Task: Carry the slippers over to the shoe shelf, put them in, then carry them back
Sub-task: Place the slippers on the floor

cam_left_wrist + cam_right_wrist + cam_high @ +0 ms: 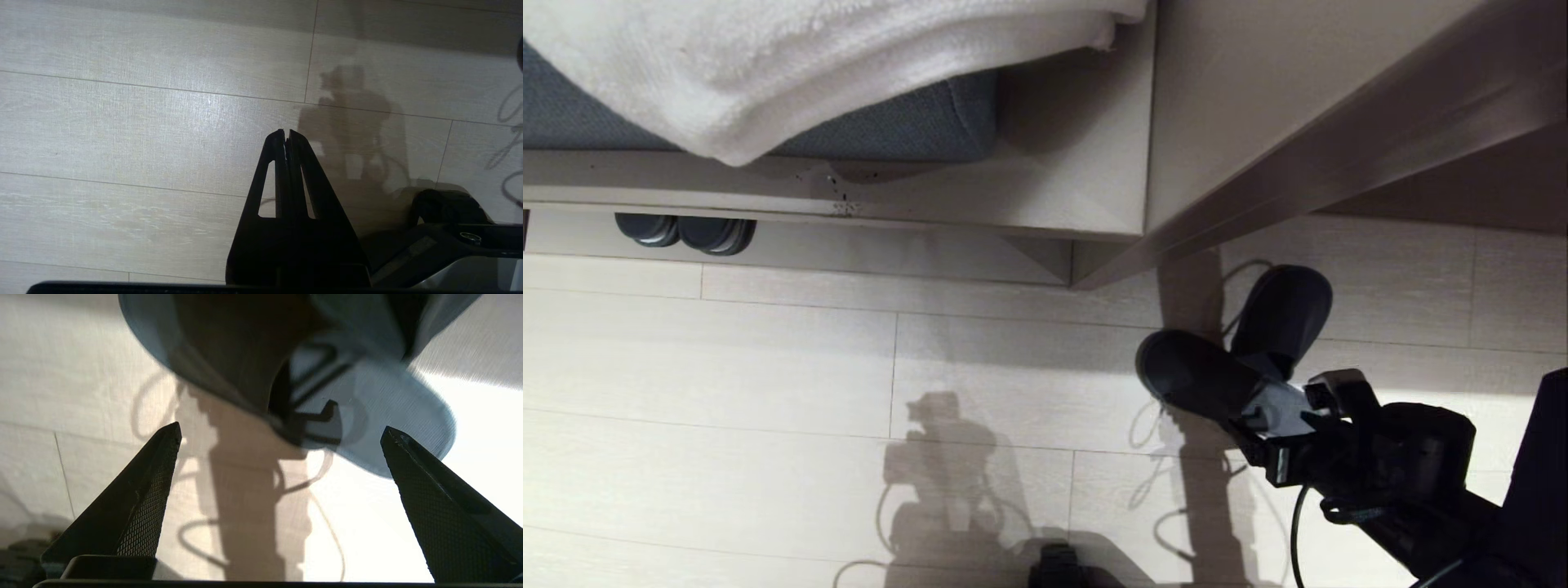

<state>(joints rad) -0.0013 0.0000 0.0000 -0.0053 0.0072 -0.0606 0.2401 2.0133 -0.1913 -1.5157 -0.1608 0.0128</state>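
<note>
Now hanging idle with the left hand (286, 134) pressed together over the bare floor (768, 367), and working only with the right hand (1294, 429), low at the right of the head view and spread as wide as it goes. Holding nothing yet: framing the heel ends of the slippers (1201, 376) between the two mesh-faced fingers (155, 490), with neither finger seeming to touch them. Dealing with a pair that is lying on the floor crossed, one heel resting over the other, toes fanning apart towards the built-in unit. Judging the step in hand to be the pick-up, so lining up on the spot where the two grey-blue footbeds overlap, since closing there looks the only way of catching both at once. Sinking until the lower finger is sliding under the stacked heels rather than shoving them forward, then closing slowly and watching that the upper slipper is not squirting out sideways. Expecting soft, light foam that will bend in the grip, so planning to lift gently and keep the toes from dragging. Planning to mind the slanting beige panel (1339, 155) of the built-in unit just beyond the toes while rising. Heading afterwards, probably, for the low recess (890, 245) under the unit well off to the left, where another dark pair (686, 231) is already sitting beneath the cushion (915, 126) and white towel (809, 57).
</note>
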